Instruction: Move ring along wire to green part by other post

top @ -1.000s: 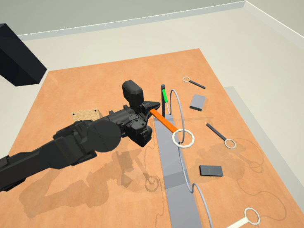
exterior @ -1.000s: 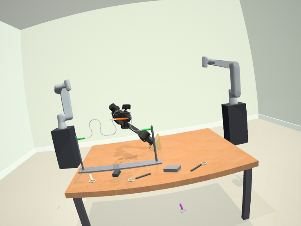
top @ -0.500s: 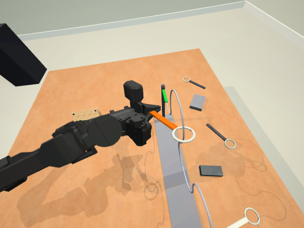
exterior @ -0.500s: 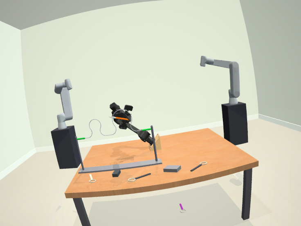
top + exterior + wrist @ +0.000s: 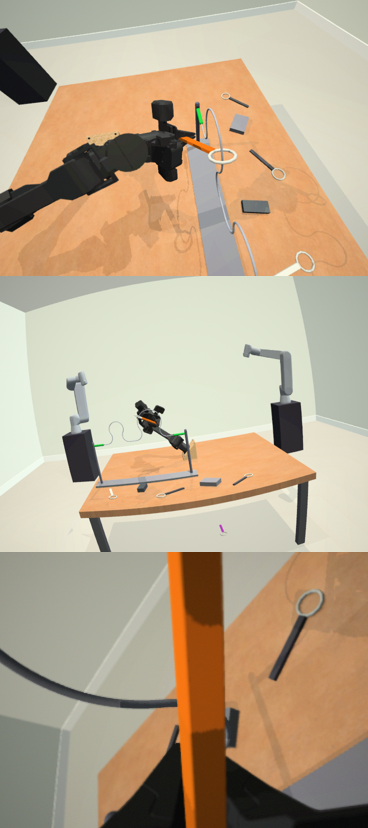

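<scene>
My gripper (image 5: 190, 135) (image 5: 156, 422) (image 5: 189, 752) is shut on the orange handle (image 5: 197, 144) (image 5: 149, 420) (image 5: 202, 677), near its end away from the ring. The white ring (image 5: 234, 156) (image 5: 137, 416) is around the grey wire (image 5: 219, 130) (image 5: 115, 422) (image 5: 50, 683), on the tall hump's side away from the near post (image 5: 197, 127) (image 5: 188, 454). In the top view the ring looks nearly level; whether it touches the wire is too small to tell. One green part (image 5: 199, 115) (image 5: 179, 434) adjoins this post. The other green part (image 5: 98, 445) is by the far post (image 5: 97, 463). The ring is out of the wrist view.
The posts stand on a grey base (image 5: 209, 190) (image 5: 124, 481). A lower wire hump lies between the ring and the far post. Loose rings with handles, a grey block (image 5: 239, 123) (image 5: 210, 481) and a dark block (image 5: 255, 207) (image 5: 142, 487) lie on the table.
</scene>
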